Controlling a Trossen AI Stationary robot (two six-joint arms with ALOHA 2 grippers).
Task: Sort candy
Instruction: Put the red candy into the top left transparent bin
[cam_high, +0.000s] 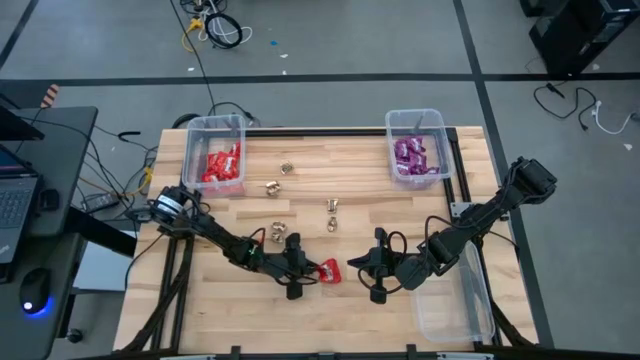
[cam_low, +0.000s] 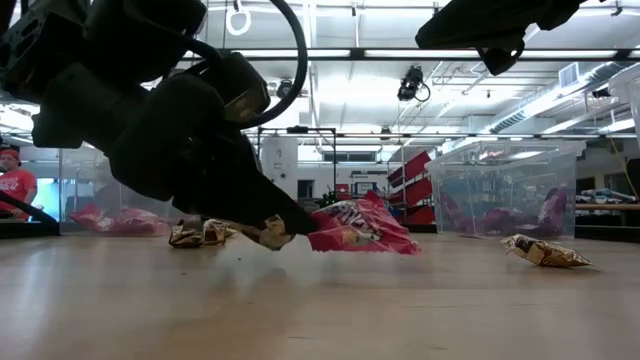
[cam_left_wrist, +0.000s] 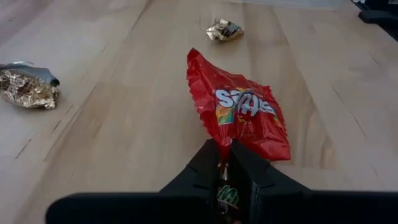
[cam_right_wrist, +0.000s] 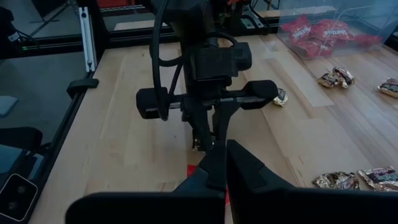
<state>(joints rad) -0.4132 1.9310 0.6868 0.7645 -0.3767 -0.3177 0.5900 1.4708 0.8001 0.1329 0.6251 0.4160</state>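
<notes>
A flat red candy packet (cam_left_wrist: 244, 113) lies on the wooden table near its front middle (cam_high: 329, 270). My left gripper (cam_left_wrist: 224, 149) comes from the table's left and is shut on the packet's near end. My right gripper (cam_right_wrist: 222, 152) is shut with nothing in it and hovers just right of the packet (cam_high: 358, 263), facing the left gripper. Gold foil candies (cam_high: 332, 206) lie scattered on the table's middle; one (cam_left_wrist: 28, 88) is beside my left gripper. Red packets fill the far left bin (cam_high: 218, 160), and purple ones fill the far right bin (cam_high: 416, 152). My left gripper pinches the red packet's end edge (cam_left_wrist: 219, 140) between its two fingers. The fingers (cam_left_wrist: 250, 169) come slanting down from the table's left. The packet stretches away from the fingertips, its far part (cam_low: 385, 240) resting on the table.
An empty clear bin (cam_high: 455, 305) stands at the table's front right edge. Black rails (cam_high: 462, 170) frame the table. Bare wood lies along the front, left of my left arm. A person in red (cam_low: 12, 180) shows in the room behind.
</notes>
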